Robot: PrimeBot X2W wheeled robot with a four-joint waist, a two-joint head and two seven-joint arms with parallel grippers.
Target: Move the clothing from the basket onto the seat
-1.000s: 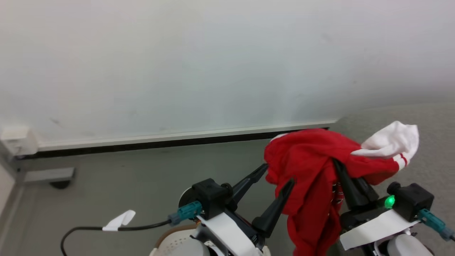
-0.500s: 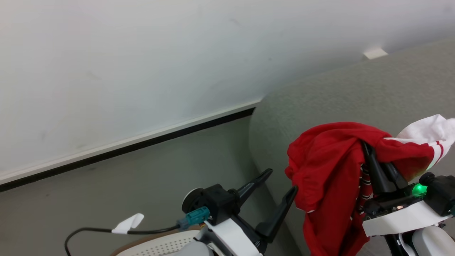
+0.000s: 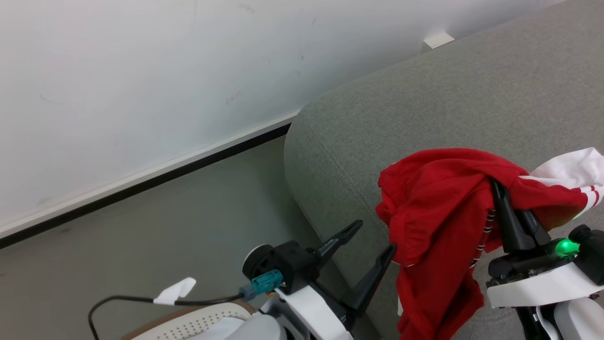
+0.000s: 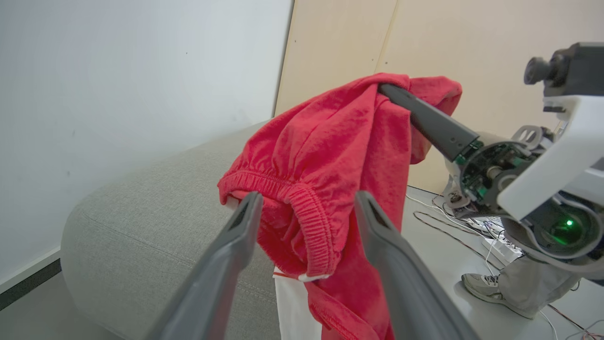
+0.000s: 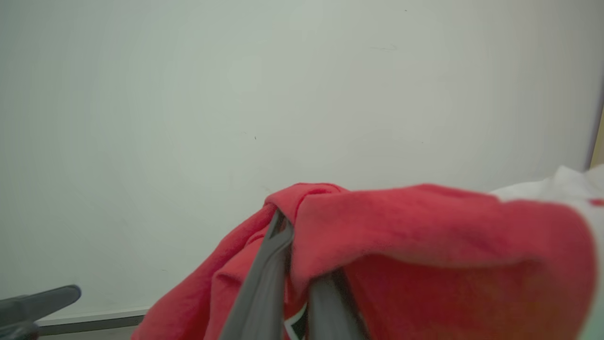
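The right gripper (image 5: 290, 236), clamped tight, holds the red clothing (image 5: 424, 236) draped over it before a pale wall (image 5: 283, 71).

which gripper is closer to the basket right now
Left. The left gripper hangs open beside the basket; the right gripper is farther off, toward the seat, shut on the red clothing.

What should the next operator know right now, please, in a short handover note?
Right gripper: shut on the clothing; its fingers pinch a fold near the top.
Left gripper: open, holding nothing, beside the clothing.
Position: the clothing is out of the basket, hanging in the air by the rounded end of the seat.
Done: lift from the basket.
To do: carry it over the seat, lay it down, open the fingers.
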